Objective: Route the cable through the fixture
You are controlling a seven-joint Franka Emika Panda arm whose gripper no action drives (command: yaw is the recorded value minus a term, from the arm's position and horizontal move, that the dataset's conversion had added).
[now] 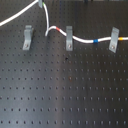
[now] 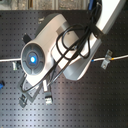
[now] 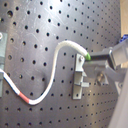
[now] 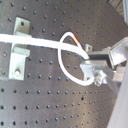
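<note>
Tool (image 3: pixel 92 57) clamped on the cable (image 3: pixel 50 75) near its green-taped end, right beside the fixture (image 3: pixel 80 80). Cable bowing away across the bench (image 3: pixel 45 30) (fork apparently empty).

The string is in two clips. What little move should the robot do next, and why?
Probably carry the held stretch toward the empty fixture and lower it into the fork. In the first exterior view the cable sits in the middle clip and the right clip; the gripper seems to pinch it apart from the empty one.
</note>
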